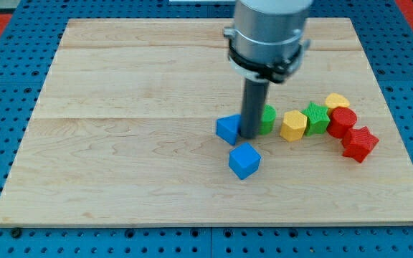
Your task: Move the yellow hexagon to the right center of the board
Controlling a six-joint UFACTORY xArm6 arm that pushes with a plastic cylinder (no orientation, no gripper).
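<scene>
Where the pale wooden table [120, 143] holds the blocks, the yellow hexagon [293, 125] sits right of centre. My tip [250, 135], a plain dark rod with no jaws, stands left of it, between a blue block [228, 129] and a green block [266, 119]. Right: green star [317, 117], another yellow block [337, 102], red block [342, 120], red star [358, 143]. Near: blue cube [244, 160].

yellow hexagon [293, 125] hemmed in — green blocks [317, 117] on both sides.
</scene>
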